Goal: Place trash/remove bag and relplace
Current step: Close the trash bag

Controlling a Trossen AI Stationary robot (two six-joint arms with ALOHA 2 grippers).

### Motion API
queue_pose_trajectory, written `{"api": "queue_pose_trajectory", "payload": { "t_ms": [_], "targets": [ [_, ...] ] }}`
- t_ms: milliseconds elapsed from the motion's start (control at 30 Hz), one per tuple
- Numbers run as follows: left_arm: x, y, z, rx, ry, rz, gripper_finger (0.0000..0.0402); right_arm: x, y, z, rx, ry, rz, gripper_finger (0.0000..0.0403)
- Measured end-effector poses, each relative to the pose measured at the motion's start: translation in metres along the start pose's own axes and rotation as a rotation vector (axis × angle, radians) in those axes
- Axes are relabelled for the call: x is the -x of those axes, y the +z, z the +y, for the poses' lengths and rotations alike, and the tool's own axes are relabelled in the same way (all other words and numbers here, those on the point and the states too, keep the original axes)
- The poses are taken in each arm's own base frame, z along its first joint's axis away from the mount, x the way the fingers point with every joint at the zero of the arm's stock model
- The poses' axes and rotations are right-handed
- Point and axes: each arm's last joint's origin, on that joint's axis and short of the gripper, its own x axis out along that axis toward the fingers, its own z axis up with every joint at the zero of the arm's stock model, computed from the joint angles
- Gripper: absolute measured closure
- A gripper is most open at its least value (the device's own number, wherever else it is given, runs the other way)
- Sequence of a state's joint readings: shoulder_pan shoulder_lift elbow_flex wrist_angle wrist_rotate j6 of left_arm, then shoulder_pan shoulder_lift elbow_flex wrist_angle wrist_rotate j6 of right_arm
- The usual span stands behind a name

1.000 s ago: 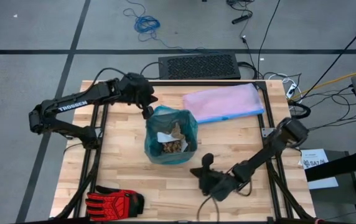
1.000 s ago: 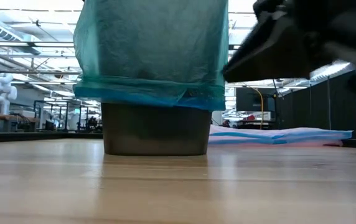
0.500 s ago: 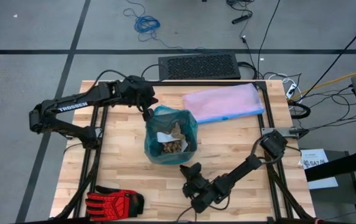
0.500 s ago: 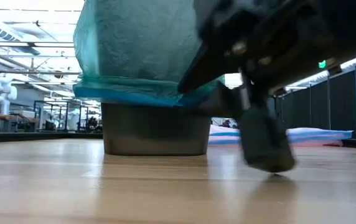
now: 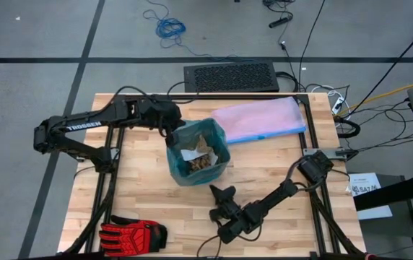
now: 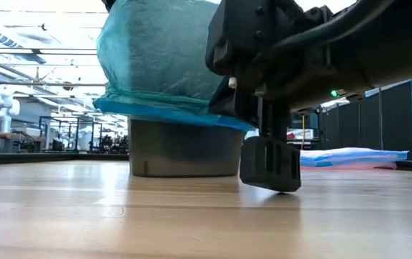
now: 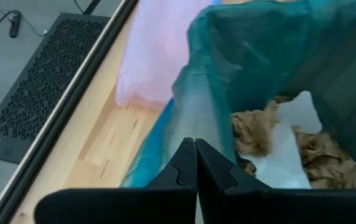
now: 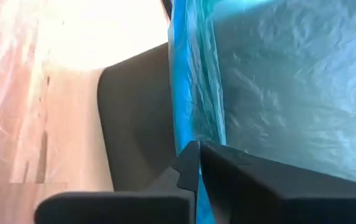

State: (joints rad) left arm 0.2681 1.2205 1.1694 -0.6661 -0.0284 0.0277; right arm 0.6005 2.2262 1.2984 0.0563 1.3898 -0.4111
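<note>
Left gripper point(image 5: 169, 132) clamped shut on the bag point(image 5: 217, 155) rim; right gripper point(image 5: 222, 193) closed, empty, low beside the bin point(image 6: 184, 147) on the table point(image 5: 149, 195).

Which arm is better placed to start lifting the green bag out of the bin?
The left. The left gripper is already shut on the bag at its upper rim, where an upward pull would likely free it. The right gripper is shut low at the bag's hem, beside the bin.
</note>
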Motion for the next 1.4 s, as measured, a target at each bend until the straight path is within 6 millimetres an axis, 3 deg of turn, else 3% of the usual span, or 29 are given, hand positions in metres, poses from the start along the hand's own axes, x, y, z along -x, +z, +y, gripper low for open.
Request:
{"api": "queue_pose_trajectory", "payload": {
  "t_ms": [233,433,633,867,1000,1100,1233,1400],
  "targets": [
    [0.0,0.0,-0.005,-0.016,-0.001,-0.004,0.0402,0.014,0.011,-0.02,-0.053,0.01,-0.037,0.0402],
    [0.0,0.0,-0.006,-0.021,0.015,-0.003,0.0402,0.003,-0.002,-0.017,-0.06,0.03,0.014,0.0393],
    [0.0,0.0,-0.006,-0.023,0.015,0.005,0.0402,-0.01,-0.01,-0.014,-0.117,0.137,0.045,0.0345],
    [0.0,0.0,-0.006,-0.03,0.016,0.005,0.0402,-0.031,-0.02,-0.018,-0.163,0.119,0.119,0.028],
    [0.0,0.0,-0.006,-0.032,0.022,0.005,0.0402,-0.041,-0.023,-0.02,-0.183,0.108,0.149,0.0264],
    [0.0,0.0,-0.006,-0.033,0.022,0.005,0.0402,-0.044,-0.024,-0.021,-0.188,0.094,0.155,0.0289],
    [0.0,0.0,-0.006,-0.051,0.021,0.005,0.0402,-0.04,-0.023,-0.021,-0.152,0.057,0.145,0.0383],
    [0.0,0.0,-0.006,-0.058,0.014,0.005,0.0402,-0.032,-0.018,-0.024,-0.159,0.032,0.122,0.04]
  ]
}}
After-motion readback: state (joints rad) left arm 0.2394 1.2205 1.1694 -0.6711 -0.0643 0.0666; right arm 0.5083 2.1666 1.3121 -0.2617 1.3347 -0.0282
